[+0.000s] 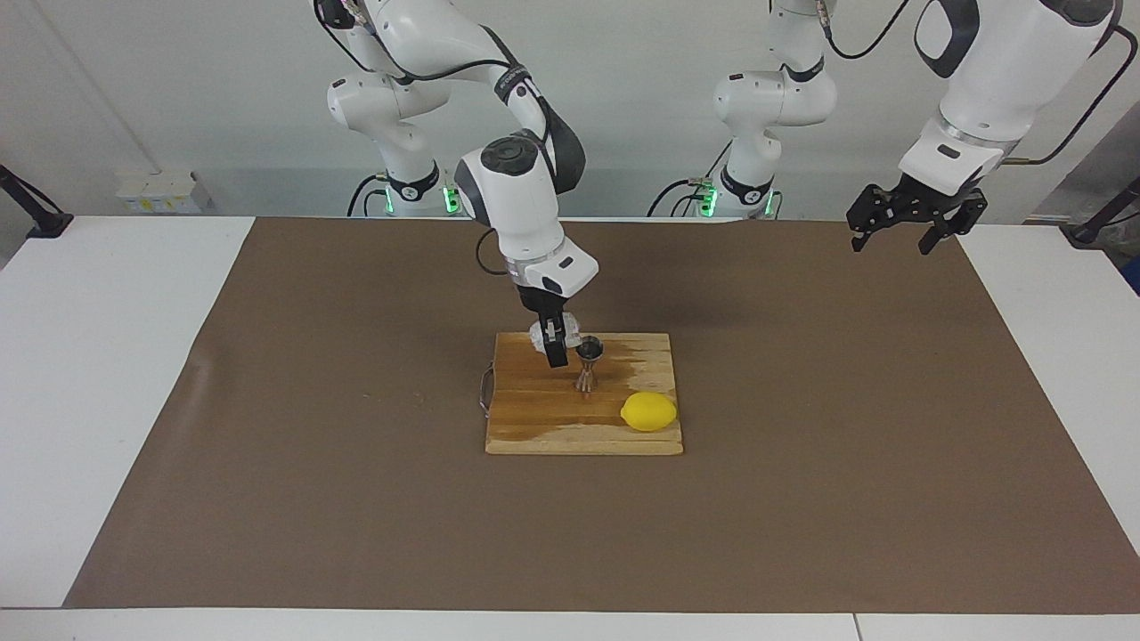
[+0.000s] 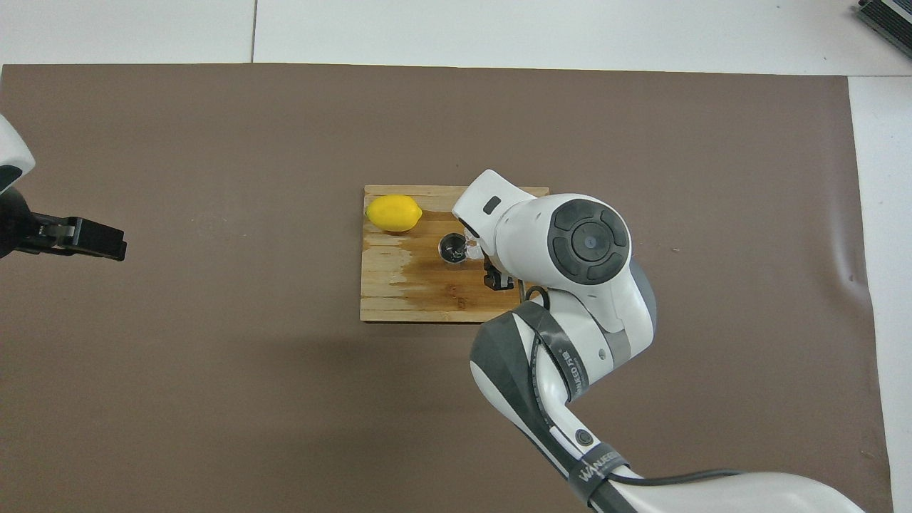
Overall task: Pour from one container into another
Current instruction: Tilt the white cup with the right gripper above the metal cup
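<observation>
Pour judged under way: right gripper [image 1: 554,343] closed on crinkled translucent cup [image 1: 541,336], held tilted at rim of steel jigger [image 1: 589,363], upright mid wooden cutting board [image 1: 534,418], lemon [image 1: 648,411] beside. Next: steady tilt, lip kept over narrow mouth, jigger unbumped. Left gripper [image 1: 899,230] waited raised, fingers apart, over mat at left arm's end
</observation>
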Robot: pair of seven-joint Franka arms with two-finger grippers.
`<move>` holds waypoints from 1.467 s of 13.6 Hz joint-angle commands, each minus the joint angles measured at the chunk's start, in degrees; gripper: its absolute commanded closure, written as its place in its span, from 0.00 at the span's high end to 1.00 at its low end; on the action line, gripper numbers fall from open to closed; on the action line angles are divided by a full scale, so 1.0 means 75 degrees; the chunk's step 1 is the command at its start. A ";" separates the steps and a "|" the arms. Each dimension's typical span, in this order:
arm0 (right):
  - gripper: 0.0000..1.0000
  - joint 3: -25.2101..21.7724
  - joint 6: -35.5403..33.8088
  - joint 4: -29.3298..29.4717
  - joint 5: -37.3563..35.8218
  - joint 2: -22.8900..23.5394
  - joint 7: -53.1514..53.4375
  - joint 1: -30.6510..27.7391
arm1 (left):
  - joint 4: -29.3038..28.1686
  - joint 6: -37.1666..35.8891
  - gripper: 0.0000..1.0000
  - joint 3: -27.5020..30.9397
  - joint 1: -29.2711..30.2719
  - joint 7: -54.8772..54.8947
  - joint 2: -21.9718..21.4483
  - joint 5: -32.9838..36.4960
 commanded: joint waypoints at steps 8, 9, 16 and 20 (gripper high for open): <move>0.00 -0.0002 -0.0137 -0.0003 -0.0431 -0.0103 0.0335 0.0084 | -0.0016 -0.0097 1.00 -0.0043 0.0068 0.0070 -0.0074 0.0133; 0.00 -0.0002 -0.0125 -0.0003 -0.0466 -0.0103 0.0358 0.0084 | -0.0016 -0.0097 1.00 -0.0043 0.0079 0.0070 -0.0074 0.0133; 0.00 0.0045 0.0027 -0.0003 -0.0479 -0.0103 0.0768 0.0038 | -0.0016 -0.0097 1.00 -0.0043 0.0068 0.0070 -0.0074 0.0133; 0.00 0.0057 0.0191 -0.0015 0.0211 -0.0337 0.0605 -0.0045 | -0.0016 -0.0097 1.00 -0.0043 0.0068 0.0070 -0.0074 0.0133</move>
